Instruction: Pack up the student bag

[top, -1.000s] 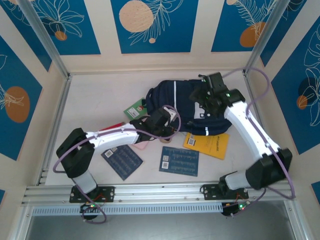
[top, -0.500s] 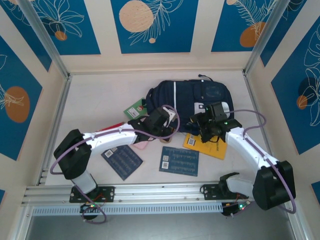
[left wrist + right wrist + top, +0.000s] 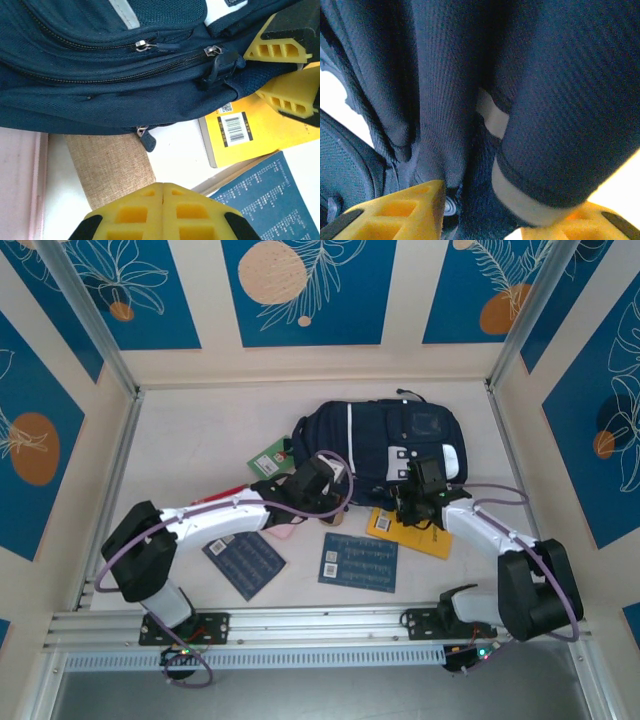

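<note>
While the bag (image 3: pixel 380 435) lies flat at the back of the table (image 3: pixel 200 440), the right gripper (image 3: pixel 495 205) sits at its near edge, jaws partly closed on a fold of fabric; the left gripper (image 3: pixel 162 187) is fully closed, empty, just beside it.

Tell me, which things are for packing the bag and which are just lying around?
For the job: student bag; right gripper, straddling the bag's edge; left gripper, shut beside it.
Lying about, maybe for packing later: yellow book; blue booklet; second blue booklet; green item; tan pouch.
</note>
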`<state>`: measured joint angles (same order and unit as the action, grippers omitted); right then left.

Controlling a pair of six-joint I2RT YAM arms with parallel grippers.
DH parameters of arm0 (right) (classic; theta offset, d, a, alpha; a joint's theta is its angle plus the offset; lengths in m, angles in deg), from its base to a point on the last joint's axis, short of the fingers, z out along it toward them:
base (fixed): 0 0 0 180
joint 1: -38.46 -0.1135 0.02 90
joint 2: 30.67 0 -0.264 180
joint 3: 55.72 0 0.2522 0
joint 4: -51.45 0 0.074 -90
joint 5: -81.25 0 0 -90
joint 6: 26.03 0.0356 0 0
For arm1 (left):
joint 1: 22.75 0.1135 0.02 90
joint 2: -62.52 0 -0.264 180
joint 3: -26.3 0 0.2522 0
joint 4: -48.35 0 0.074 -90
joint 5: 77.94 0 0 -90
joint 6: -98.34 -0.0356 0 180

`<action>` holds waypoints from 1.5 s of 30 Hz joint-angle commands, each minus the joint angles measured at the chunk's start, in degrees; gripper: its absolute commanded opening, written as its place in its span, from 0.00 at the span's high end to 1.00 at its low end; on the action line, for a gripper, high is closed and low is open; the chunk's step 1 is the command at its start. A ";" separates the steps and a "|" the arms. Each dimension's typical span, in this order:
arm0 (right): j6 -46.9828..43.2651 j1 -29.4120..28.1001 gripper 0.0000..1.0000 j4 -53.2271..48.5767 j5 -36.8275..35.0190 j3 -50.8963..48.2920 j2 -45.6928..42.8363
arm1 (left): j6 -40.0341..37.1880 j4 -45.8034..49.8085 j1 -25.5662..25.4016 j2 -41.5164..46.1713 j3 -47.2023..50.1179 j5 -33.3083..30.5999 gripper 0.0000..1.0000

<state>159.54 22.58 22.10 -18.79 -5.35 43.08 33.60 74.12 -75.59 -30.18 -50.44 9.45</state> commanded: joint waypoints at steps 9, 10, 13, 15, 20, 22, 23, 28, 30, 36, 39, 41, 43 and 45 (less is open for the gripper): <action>0.25 1.46 1.00 0.66 -1.32 1.64 -1.86 | 2.74 1.56 2.56 0.45 0.40 2.26 0.59; -0.07 1.80 1.00 -0.34 -0.98 2.39 -2.99 | 3.19 1.12 3.01 0.34 0.40 3.11 0.52; -0.12 2.84 1.00 -1.27 0.56 3.46 -5.55 | 4.28 -0.44 4.12 -0.74 0.10 6.09 0.43; 0.25 3.28 1.00 -1.66 1.98 4.14 -6.23 | 4.45 -2.07 4.57 -1.84 -0.73 9.29 0.43; 1.35 3.40 1.00 -1.78 4.20 6.02 -7.30 | 4.27 -5.27 4.60 -5.72 -3.72 15.64 0.48; 1.37 3.50 1.00 -2.06 4.50 6.81 -7.64 | 3.78 -5.15 4.75 -6.99 -5.06 15.69 0.49; 1.33 3.53 1.00 -2.13 4.57 7.11 -7.70 | 3.39 -5.15 4.71 -7.54 -5.52 15.87 0.50; 1.52 3.91 1.00 -2.25 5.81 8.11 -7.83 | -0.10 -1.72 4.72 -9.86 -8.35 14.04 0.53; 1.46 4.10 1.00 -2.33 6.21 8.35 -8.01 | -1.43 -0.44 4.76 -9.87 -8.36 12.31 0.53; 1.12 5.32 1.00 -2.33 8.14 8.93 -8.45 | -4.67 2.31 5.47 -9.30 -8.08 10.17 0.55; 0.76 5.85 1.00 -2.17 9.13 9.16 -8.65 | -4.79 2.01 6.55 -8.82 -7.56 11.92 0.51; 0.76 6.03 1.00 -1.83 9.74 9.28 -8.63 | -4.54 1.35 7.09 -8.91 -7.31 13.24 0.47; 0.85 6.04 1.00 -1.38 10.21 9.37 -8.56 | -4.51 0.35 7.12 -9.66 -7.46 15.46 0.44; 0.91 6.04 1.00 -1.20 10.61 9.56 -8.45 | -4.06 -0.83 7.09 -10.78 -7.98 18.55 0.44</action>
<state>160.00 28.37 18.34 -11.45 1.14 36.16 30.25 74.58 -68.75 -39.41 -57.17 23.18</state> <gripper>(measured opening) 0.066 0.556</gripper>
